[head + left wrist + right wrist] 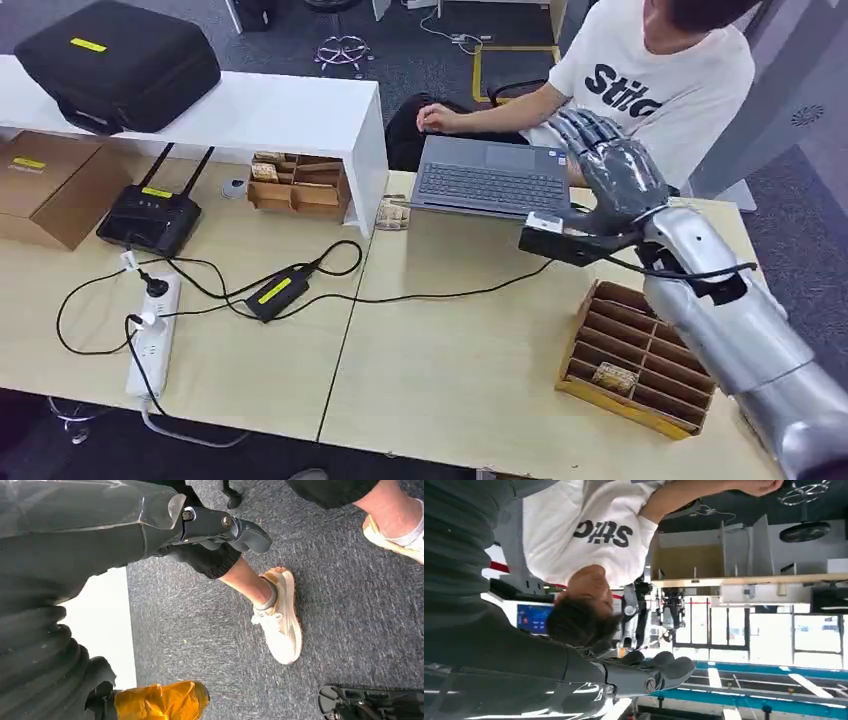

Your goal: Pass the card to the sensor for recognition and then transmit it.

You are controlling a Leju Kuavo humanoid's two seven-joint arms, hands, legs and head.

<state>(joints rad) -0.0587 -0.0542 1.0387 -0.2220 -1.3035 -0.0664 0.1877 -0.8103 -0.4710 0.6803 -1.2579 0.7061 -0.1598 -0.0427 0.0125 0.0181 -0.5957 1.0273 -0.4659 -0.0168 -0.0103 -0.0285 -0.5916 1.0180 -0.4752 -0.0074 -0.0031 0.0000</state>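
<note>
The silver right hand (pixel 612 172) is raised in the upper right of the head view, over the far right corner of the grey open laptop (pixel 492 177) and close to the person in a white printed T-shirt (pixel 655 80). Its fingers are stretched out and apart toward that person, and I see no card among them in the head view or in the right wrist view. That suggests the handing-over is either finished or being made empty-handed; the pictures do not settle which, and I cannot say which object on the table is the sensor. The one likely card is a small tan patterned card (pixel 613 378) lying in a slot of the slotted wooden tray (pixel 640 415) at the lower right of the head view. It is well apart from the raised hand. Its long axis seems to run along the slot, from left to slightly lower right, though it is too small to tell which way it faces. The left hand (pixel 222 526) hangs over grey carpet; I cannot tell how its fingers lie.
</note>
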